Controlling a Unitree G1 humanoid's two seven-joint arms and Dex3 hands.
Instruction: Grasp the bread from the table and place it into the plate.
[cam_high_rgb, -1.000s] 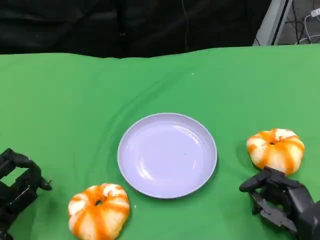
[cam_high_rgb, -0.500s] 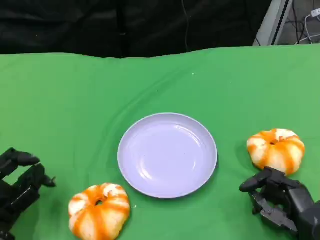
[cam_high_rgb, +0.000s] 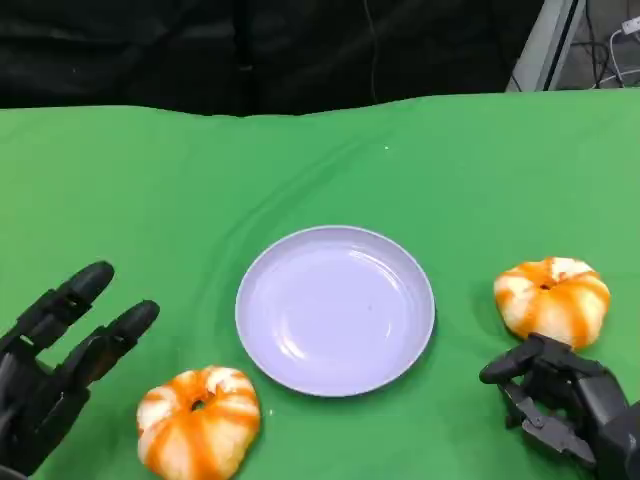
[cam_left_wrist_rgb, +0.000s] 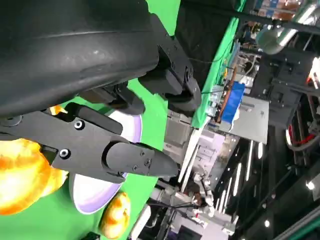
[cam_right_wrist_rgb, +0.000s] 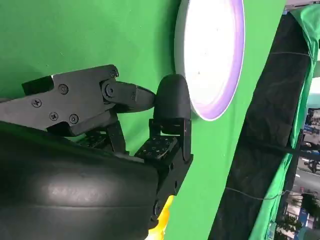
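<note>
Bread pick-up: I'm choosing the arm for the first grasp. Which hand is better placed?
Probably left. The left hand is open, fingers spread, beside the near bread; the right hand sits curled below the other bread.

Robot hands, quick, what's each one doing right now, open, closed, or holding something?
Left robot hand: open, fingers spread, holding nothing.
Right robot hand: fingers curled in, closed on nothing.

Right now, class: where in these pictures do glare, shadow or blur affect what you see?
Head view: even light, sharp, soft shadow beside the right bread. Right wrist view: the plate glares almost white. Left wrist view: the near bread is blurred and overbright.
</note>
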